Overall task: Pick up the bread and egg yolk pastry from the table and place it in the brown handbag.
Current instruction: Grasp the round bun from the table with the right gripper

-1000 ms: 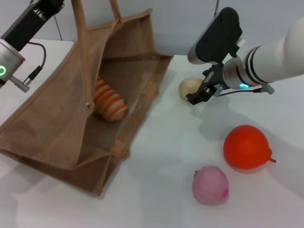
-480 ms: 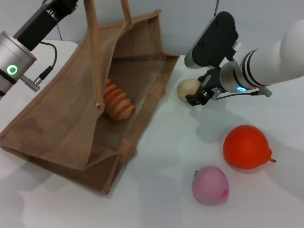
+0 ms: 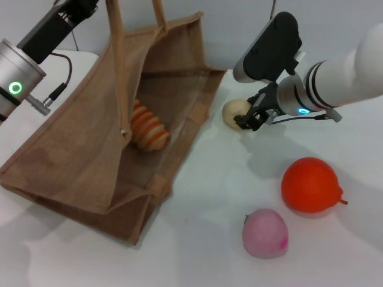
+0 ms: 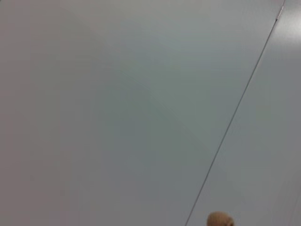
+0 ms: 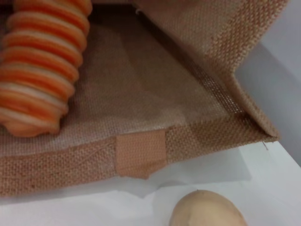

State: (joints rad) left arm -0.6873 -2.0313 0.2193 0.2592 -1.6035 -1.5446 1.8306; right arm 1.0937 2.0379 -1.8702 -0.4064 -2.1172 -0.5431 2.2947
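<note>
The brown handbag (image 3: pixel 90 161) lies on its side on the white table, mouth toward me, with its handles (image 3: pixel 115 36) pulled up out of the top of the head view. The striped bread (image 3: pixel 148 128) lies inside it and also shows in the right wrist view (image 5: pixel 40 61). The egg yolk pastry (image 3: pixel 234 111) sits on the table just outside the bag's far corner; its top shows in the right wrist view (image 5: pixel 207 209). My right gripper (image 3: pixel 252 118) is open, low, right beside the pastry. My left gripper (image 3: pixel 75 9) is up by the handles, its tip cut off.
An orange round fruit (image 3: pixel 310 185) and a pink peach-like ball (image 3: pixel 265 234) lie on the table near my right side. The bag's woven rim (image 5: pixel 141 153) is close to the pastry. The left wrist view shows a grey surface with a thin line and a small tan round thing at the bottom.
The bag swung a little to the right with its handles, carrying the bread along. My right gripper moved in closer to the pastry.
</note>
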